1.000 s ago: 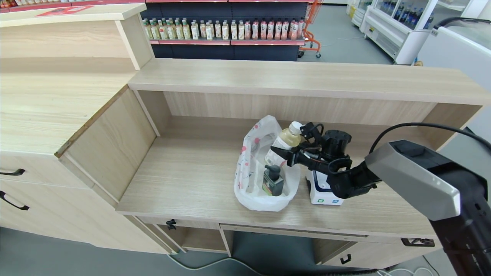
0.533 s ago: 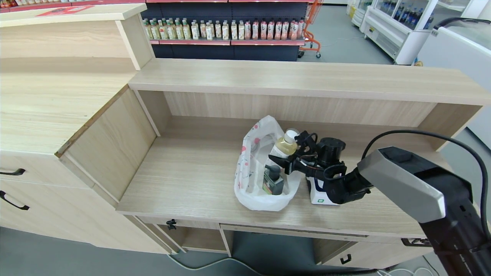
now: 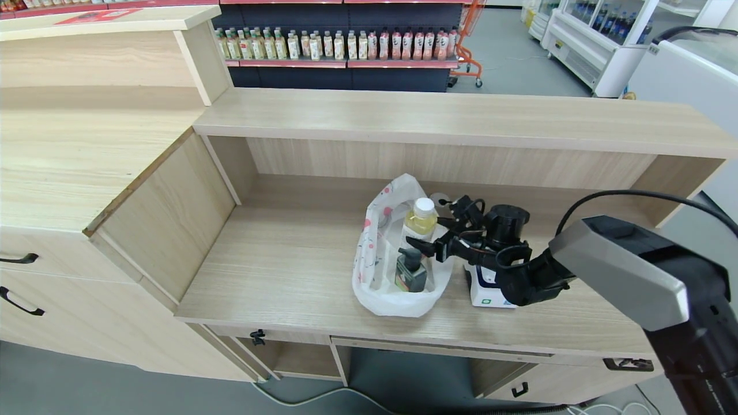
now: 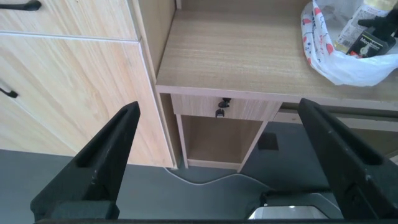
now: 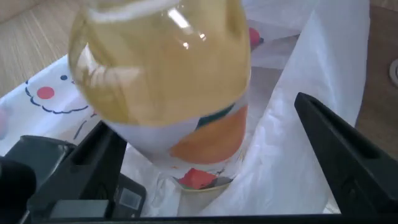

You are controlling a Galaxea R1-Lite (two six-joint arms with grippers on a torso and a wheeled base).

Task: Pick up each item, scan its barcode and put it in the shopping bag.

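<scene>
Head high over counter (image 3: 277, 271); left wrist low, far; right close; bag (image 3: 375, 300) shared.

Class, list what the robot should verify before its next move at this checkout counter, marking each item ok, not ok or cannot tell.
1. Tea bottle stands upright inside the shopping bag: ok.
2. Right tool is open around the tea bottle: ok.
3. Pump bottle is in the bag: ok.
4. Tea bottle's barcode has been read by the scanner: cannot tell.
5. Left tool is open and empty, below the counter edge: ok.
</scene>
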